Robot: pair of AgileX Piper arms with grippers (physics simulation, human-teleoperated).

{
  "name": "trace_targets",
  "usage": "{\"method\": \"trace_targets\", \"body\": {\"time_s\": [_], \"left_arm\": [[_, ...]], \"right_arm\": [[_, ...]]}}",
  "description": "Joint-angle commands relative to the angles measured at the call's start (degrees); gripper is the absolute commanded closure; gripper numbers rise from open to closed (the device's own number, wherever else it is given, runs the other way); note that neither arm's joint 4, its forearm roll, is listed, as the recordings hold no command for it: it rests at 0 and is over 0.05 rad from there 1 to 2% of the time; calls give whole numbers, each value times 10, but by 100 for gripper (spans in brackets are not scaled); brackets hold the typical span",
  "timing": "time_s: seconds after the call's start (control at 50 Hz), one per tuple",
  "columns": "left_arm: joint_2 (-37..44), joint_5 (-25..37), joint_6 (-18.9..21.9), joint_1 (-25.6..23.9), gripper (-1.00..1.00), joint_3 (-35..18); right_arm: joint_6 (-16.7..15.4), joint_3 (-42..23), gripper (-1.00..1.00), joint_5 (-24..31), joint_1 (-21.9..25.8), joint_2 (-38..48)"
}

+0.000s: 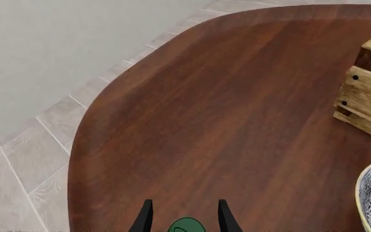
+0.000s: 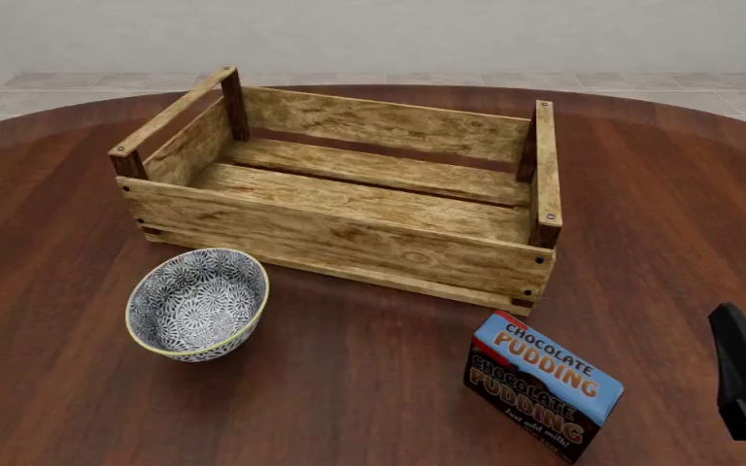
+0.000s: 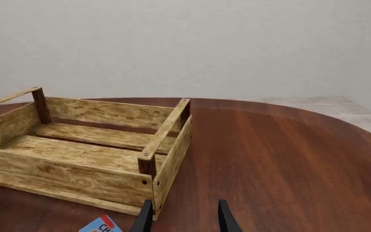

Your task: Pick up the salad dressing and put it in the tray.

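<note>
Green and rounded, the dark cap of the salad dressing [image 1: 187, 225] shows at the lower edge of the left wrist view, between the two black fingers of the left gripper [image 1: 184, 220]. The fingers stand apart on either side of the cap with a gap visible, so the left gripper looks open around it, not yet clamped. The bottle's body is hidden and it lies outside the front view. Judging by a small slim bottle, it should be light, rigid and smooth, likely to slip; a hold on the body just under the cap seems safest. The large light wooden slatted tray [image 2: 347, 238] holds nothing. The patterned blue-white bowl [image 2: 198, 303] beside it is also empty. The right gripper [image 3: 184, 217] hangs open and empty near the blue chocolate pudding box [image 2: 542, 383] on the brown wooden counter [image 2: 347, 388].
</note>
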Motion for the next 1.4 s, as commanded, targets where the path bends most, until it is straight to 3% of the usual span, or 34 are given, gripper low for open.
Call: {"method": "trace_targets", "body": {"time_s": [0.02,0.76,1.24,1.4], "left_arm": [[15,-5,8,3,-100,0],[54,-10,22,9,-100,0],[-36,105,37,5,-100,0],[13,60,39,8,-100,0]], "right_arm": [[1,0,-100,0,-2,0],[1,0,-100,-1,-1,0],[4,0,-100,-2,-2,0],[4,0,-100,-2,-2,0]]}}
